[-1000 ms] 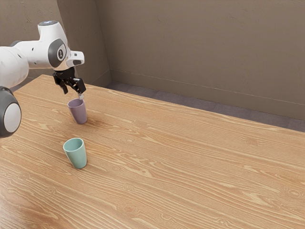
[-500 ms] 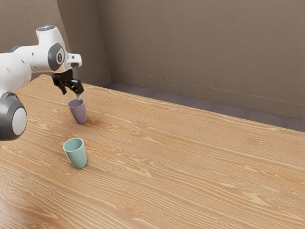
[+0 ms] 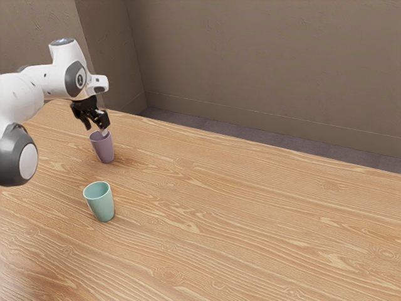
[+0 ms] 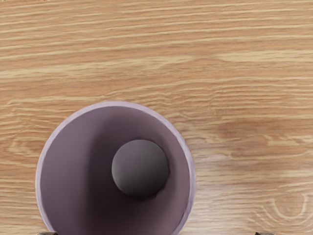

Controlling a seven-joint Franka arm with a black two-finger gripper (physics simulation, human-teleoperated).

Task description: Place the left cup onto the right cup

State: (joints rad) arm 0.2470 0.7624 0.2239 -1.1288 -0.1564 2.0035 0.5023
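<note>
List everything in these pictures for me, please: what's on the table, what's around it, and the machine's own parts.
Purple cup: 1, mauve, upright on the table toward the exterior view's left, empty.
Teal cup: 1, pale teal, upright, nearer the camera than the purple cup, apart from it.
Table: 1, light wood grain, under both cups.
Wall: grey-brown, behind the table.
Arm: 1, white, entering from the exterior view's left.
End effector: 1, black, open, just above the purple cup's rim.
</note>
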